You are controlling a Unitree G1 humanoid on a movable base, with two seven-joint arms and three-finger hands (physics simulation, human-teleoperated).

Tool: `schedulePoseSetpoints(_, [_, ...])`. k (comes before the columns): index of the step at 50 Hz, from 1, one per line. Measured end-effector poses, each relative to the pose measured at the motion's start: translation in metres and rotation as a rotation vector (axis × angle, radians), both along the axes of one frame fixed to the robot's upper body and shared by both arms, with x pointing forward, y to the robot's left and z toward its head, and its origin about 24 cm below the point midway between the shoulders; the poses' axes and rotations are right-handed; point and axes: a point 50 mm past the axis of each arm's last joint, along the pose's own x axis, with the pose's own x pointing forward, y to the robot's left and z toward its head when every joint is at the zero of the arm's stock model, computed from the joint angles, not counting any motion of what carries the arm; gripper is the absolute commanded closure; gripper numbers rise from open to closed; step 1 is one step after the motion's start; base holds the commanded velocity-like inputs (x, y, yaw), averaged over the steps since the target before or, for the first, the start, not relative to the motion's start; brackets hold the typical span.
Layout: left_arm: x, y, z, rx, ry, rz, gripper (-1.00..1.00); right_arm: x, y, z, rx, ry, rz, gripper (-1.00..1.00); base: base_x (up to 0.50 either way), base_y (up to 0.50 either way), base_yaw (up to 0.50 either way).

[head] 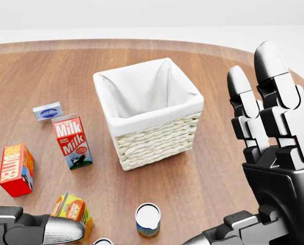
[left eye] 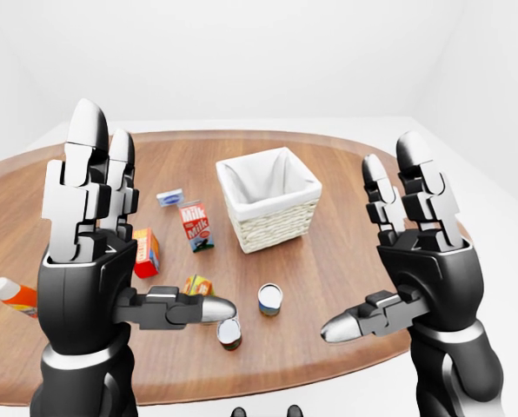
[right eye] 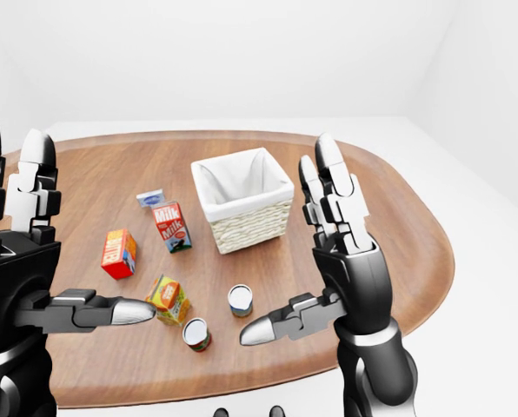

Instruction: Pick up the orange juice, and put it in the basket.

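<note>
Orange juice (right eye: 169, 299) stands untouched just right of the left hand (right eye: 20, 261) thumb tip — fingers spread wide.

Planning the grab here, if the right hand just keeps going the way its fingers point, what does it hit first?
Apparently nothing: the right hand is open with fingers pointing up, above the table. The orange juice sits lower left.

bright, even, sharp simulator renders; soft faint shadows, no glare or blur.
</note>
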Motion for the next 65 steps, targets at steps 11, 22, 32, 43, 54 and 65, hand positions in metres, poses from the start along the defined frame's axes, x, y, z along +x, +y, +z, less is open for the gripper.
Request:
schedulePoseSetpoints(11, [0.001,0.0,-0.001,0.001,0.003,0.002,-1.0,-0.001,0.001,0.001,0.004,-0.004,0.012,-1.0,0.42,-0.19,0.0])
schedulePoseSetpoints(22, [0.001,0.0,-0.001,-0.003,0.007,-0.001,-1.0,-0.001,0.001,0.0,0.001,-0.001,0.015,-1.0,0.15,-0.25,0.0])
schedulePoseSetpoints(32, [0.001,0.0,0.001,0.068,0.007,-0.013,-1.0,-0.002,0.003,-0.002,-0.013,0.008,0.014,-1.0,0.0,0.0,0.0])
schedulePoseSetpoints(43, [0.005,0.004,0.043,0.612,-0.215,-0.041,-1.0,-0.001,0.002,-0.002,-0.013,0.008,0.008,-1.0,0.0,0.0,0.0])
schedulePoseSetpoints(54, [0.005,0.018,0.095,0.853,-0.368,-0.128,-1.0,-0.001,0.002,-0.001,-0.012,0.007,0.006,-1.0,0.0,0.0,0.0])
schedulePoseSetpoints(65, [-0.005,0.02,0.09,0.788,-0.369,-0.251,-1.0,-0.001,0.0,0.0,-0.005,0.0,0.0,-1.0,0.0,0.0,0.0])
